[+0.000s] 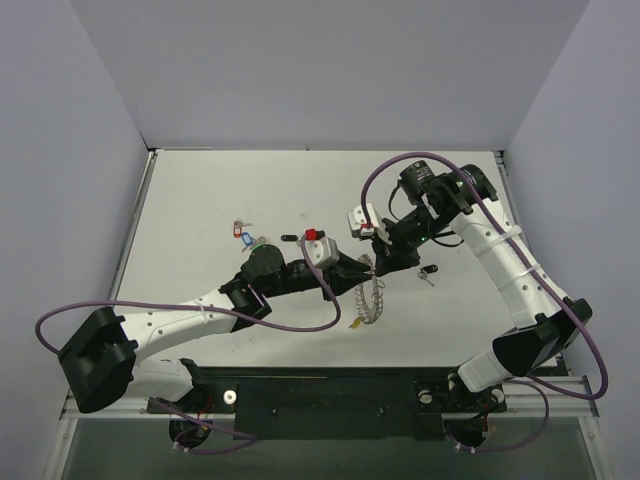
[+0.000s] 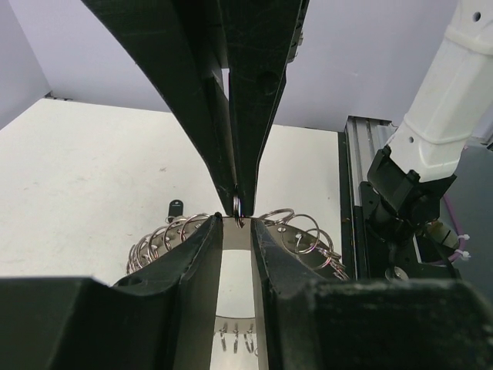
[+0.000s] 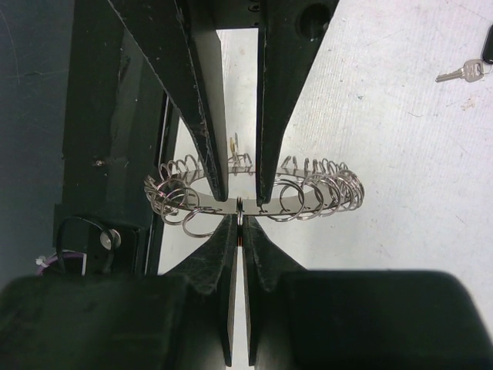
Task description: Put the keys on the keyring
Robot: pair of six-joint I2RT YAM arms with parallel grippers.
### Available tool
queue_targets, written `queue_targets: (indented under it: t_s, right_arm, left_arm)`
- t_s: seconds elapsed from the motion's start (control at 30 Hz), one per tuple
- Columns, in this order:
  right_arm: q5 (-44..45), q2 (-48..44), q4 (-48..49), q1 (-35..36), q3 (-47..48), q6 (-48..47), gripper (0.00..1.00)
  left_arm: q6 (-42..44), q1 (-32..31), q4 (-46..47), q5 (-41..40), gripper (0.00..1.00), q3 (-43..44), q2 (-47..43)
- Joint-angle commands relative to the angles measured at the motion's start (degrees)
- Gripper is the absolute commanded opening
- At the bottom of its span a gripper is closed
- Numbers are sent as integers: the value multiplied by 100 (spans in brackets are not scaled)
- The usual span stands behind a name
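The left gripper (image 2: 236, 225), jaws part-spread, straddles the keyring (image 3: 323, 191) aloft, not yet holding it while the right gripper (image 3: 240, 222), fully closed, pinches one fringe ring (neither carries a key), the keys (image 3: 461, 72) lying on the table (image 1: 200, 200).

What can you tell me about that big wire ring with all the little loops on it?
The keyring is a large thin loop of silvery wire, crowded with many small shiny metal rings that stand along it like coils. It sits between the two arms, over the middle of the white table. The right hand is shut on one small ring. The left hand straddles that same spot with fingers apart; whether they press the loop is unclear.
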Motion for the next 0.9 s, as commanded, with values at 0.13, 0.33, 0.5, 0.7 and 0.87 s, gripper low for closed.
queue_targets:
  t_s: [0.13, 0.33, 0.5, 0.7, 0.87]
  right_arm:
    - [-364, -221, -555, -67, -46, -131, 0]
    - [-356, -239, -546, -67, -46, -148, 0]
    - [-417, -213, -546, -67, -55, -148, 0]
    - [-409, -212, -538, -58, -55, -148, 0]
    - [-426, -221, -538, -67, -55, -148, 0]
  left_arm:
    - [-118, -17, 386, 150, 31, 364, 0]
    - [-127, -43, 343, 89, 28, 408, 132]
    - [-66, -61, 255, 10, 28, 443, 159]
    - [-13, -79, 193, -25, 20, 487, 176]
    - [84, -87, -62, 10, 1, 592, 211]
